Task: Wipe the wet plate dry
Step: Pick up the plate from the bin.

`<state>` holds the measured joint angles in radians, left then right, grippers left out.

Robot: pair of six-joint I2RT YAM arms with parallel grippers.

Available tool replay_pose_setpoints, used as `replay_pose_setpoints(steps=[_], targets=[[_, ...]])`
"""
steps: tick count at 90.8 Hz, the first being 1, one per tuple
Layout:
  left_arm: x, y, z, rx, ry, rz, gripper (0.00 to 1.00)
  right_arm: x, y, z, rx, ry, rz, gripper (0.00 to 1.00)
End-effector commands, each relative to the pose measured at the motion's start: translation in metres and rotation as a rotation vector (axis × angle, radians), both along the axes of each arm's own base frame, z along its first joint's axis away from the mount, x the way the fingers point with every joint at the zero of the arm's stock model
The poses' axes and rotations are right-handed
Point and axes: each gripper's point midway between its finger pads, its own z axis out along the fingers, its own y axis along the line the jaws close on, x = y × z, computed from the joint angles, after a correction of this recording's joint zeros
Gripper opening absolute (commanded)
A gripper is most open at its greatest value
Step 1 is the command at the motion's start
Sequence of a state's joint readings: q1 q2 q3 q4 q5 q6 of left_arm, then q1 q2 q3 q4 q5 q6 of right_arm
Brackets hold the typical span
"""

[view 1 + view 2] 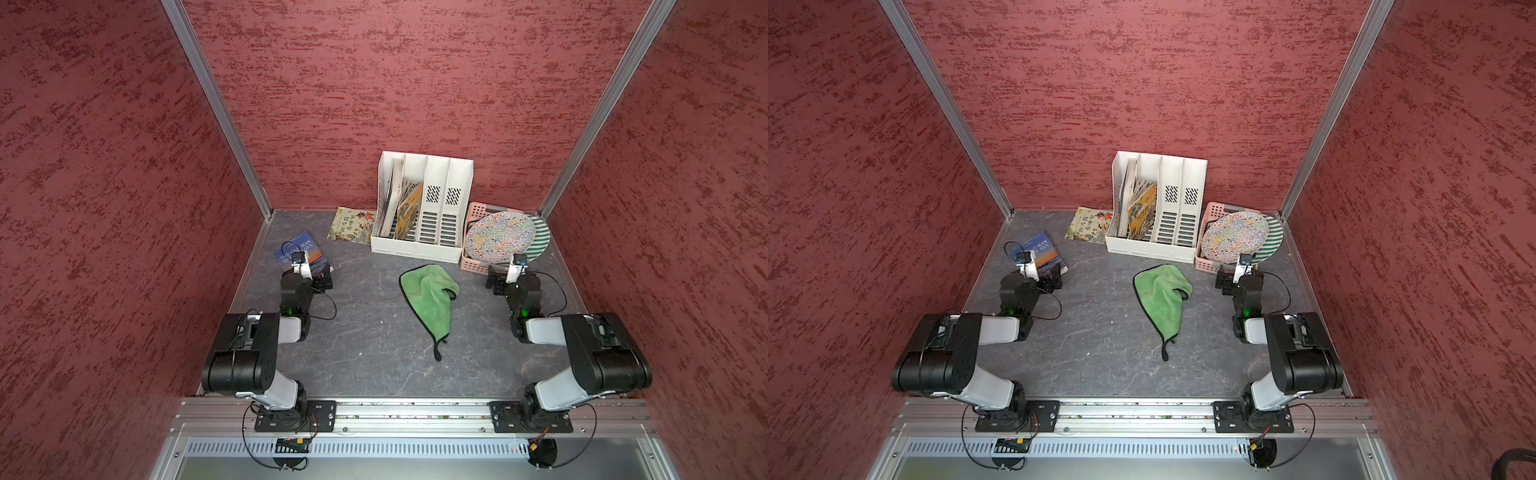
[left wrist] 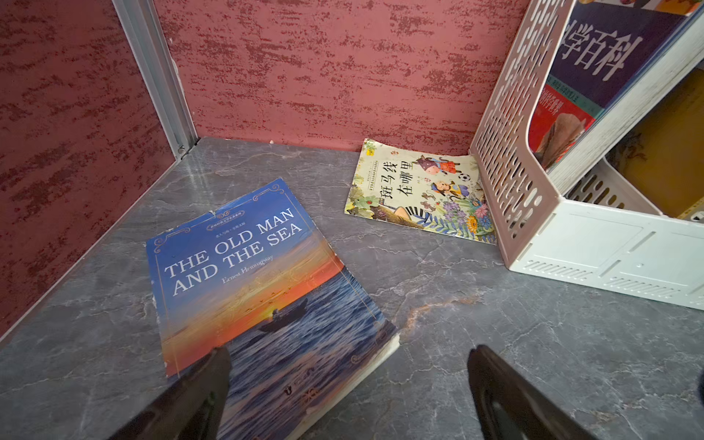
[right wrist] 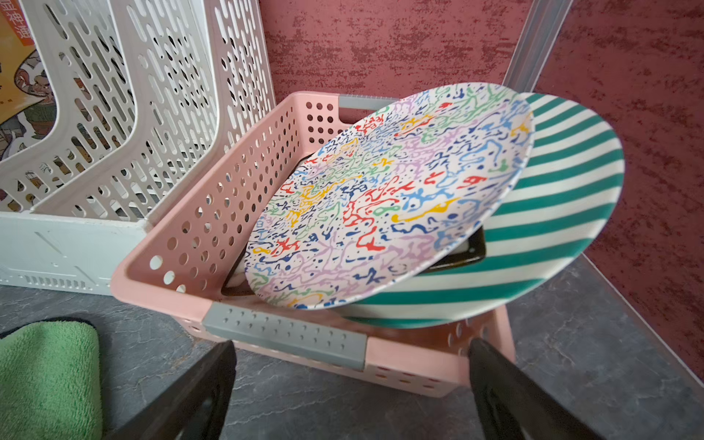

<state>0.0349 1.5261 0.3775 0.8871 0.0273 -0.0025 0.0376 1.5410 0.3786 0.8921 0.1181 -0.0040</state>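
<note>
Here we see the plate (image 3: 388,198) leaning in the pink basket (image 3: 183,244), right of centre in both top views, over a striped plate (image 3: 564,213). Stiff, slick when wet, breakable: we would pinch its raised rim. Left fingers (image 2: 198,392) and right fingers (image 3: 506,392) gape empty.

The green square cloth (image 1: 430,299) looks soft and fluffy. The grey table (image 1: 374,365) looks like smooth stone with a dull shine. The pink plastic basket (image 3: 160,297) is smooth. The white plastic file rack (image 1: 415,249) looks matt. The round plate with colourful squiggles (image 3: 381,198) and the round green-striped plate (image 3: 564,213) look smooth and a little shiny. The blue paper book (image 2: 259,289) has a glossy cover. The red walls (image 1: 415,83) look rough.
</note>
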Motion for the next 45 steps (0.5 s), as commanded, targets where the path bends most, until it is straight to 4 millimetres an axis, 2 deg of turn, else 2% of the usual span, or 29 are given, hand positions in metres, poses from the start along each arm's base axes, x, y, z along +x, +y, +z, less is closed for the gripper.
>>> replay_pose_setpoints(steps=[1,24,31,36,42,45], targets=[[0.000,0.000,0.002,0.001,-0.005,-0.011,1.00,0.002,-0.002,0.006,0.005,-0.026,-0.019,0.99],[0.001,-0.001,0.001,0.004,-0.005,-0.011,1.00,0.001,-0.003,0.007,0.004,-0.030,-0.023,0.99],[0.001,-0.001,0.001,0.005,-0.004,-0.010,1.00,-0.001,-0.008,0.021,0.011,-0.036,-0.052,0.99],[0.001,-0.001,0.001,0.005,-0.005,-0.010,1.00,-0.004,-0.012,0.052,0.015,-0.068,-0.075,0.98],[0.001,-0.001,0.001,0.005,-0.005,-0.011,1.00,-0.013,-0.024,0.067,0.068,-0.012,-0.164,0.99],[0.001,-0.001,0.002,0.005,-0.005,-0.010,1.00,-0.018,-0.026,0.085,0.122,-0.022,-0.188,0.99]])
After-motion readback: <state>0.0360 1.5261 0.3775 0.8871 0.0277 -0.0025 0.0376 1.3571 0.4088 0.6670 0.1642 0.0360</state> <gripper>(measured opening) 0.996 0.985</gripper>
